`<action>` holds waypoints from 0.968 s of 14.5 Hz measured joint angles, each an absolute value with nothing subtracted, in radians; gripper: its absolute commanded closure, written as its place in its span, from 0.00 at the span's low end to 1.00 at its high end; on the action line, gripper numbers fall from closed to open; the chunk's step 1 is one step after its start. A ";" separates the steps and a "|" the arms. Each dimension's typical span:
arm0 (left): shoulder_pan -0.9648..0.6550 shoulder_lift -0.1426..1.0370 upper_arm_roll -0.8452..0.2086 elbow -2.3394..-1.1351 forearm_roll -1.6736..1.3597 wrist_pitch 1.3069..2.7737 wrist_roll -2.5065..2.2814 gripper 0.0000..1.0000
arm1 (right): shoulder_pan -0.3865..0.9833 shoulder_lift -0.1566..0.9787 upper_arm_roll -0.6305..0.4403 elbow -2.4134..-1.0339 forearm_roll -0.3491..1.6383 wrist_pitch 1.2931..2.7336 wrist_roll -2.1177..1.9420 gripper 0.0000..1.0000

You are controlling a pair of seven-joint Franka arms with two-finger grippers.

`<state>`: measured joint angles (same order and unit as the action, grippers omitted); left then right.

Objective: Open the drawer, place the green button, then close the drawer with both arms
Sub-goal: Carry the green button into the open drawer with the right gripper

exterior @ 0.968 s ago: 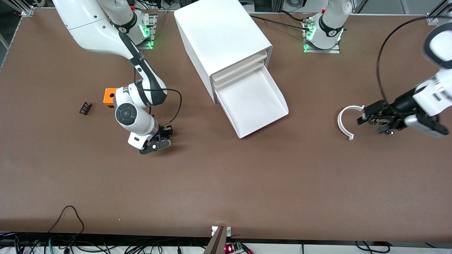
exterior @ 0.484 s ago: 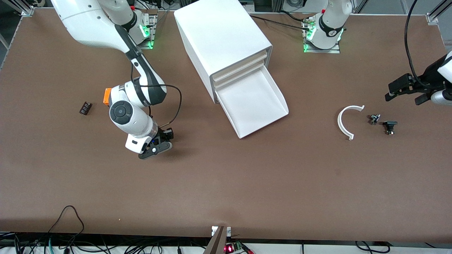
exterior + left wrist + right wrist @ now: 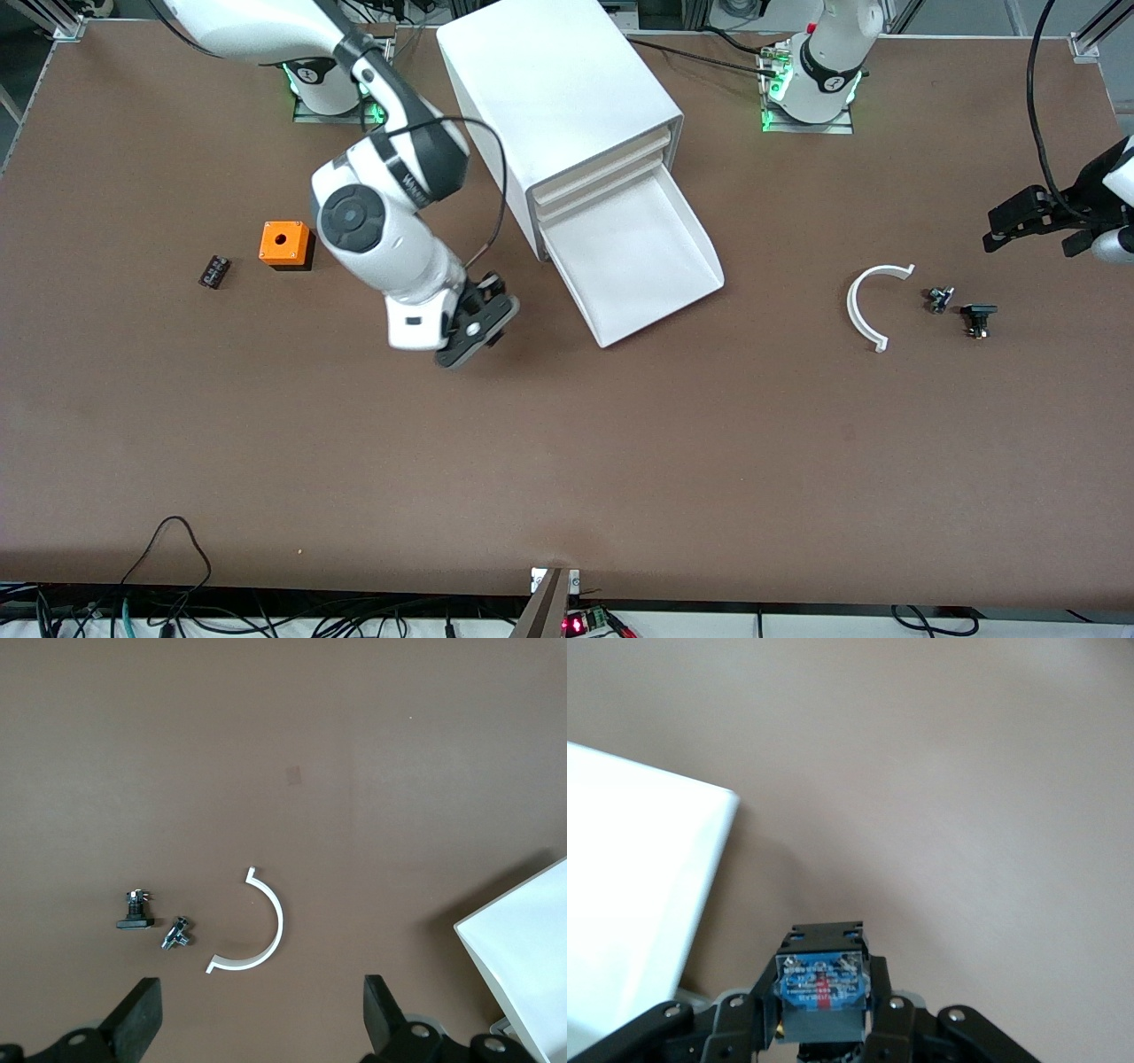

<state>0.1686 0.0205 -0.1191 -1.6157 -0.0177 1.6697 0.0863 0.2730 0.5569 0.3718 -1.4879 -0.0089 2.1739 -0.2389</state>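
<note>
Right wrist view shows the right claw (image 3: pixel 822 1028) clenched on the button (image 3: pixel 821 992), over bare desk (image 3: pixel 567 461) beside the open drawer (image 3: pixel 633 266). Carry it level above the tray, then release low. Left claw (image 3: pixel 257 1028) hangs spread, waiting.

No wording or number is coming through clearly enough to read anywhere. Small pale print and a red mark are showing on the blue label of the button (image 3: pixel 821 985), low in the right wrist view, but the characters cannot be made out. A small white marking is sitting on the right arm's (image 3: pixel 416 173) black band in the front view's upper left, also unreadable.
</note>
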 measured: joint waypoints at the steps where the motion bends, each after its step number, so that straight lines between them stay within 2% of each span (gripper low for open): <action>1: 0.168 0.020 -0.119 -1.616 -0.015 1.670 0.086 0.00 | 0.285 0.558 0.396 -1.474 -0.009 2.174 -0.284 0.71; 8: 0.153 0.021 -0.120 -1.616 0.038 1.670 0.086 0.00 | 0.452 0.634 0.429 -1.375 -0.009 2.174 -0.677 0.70; 14: 0.148 0.023 -0.120 -1.616 0.057 1.670 0.085 0.00 | 0.514 0.706 0.429 -1.351 -0.044 2.171 -0.967 0.71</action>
<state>0.1478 0.0232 -0.1195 -1.6157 0.0574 1.6698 0.0854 0.5139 0.7059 0.4293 -1.3512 -0.0441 2.1714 -0.9672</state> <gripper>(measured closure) 0.000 0.581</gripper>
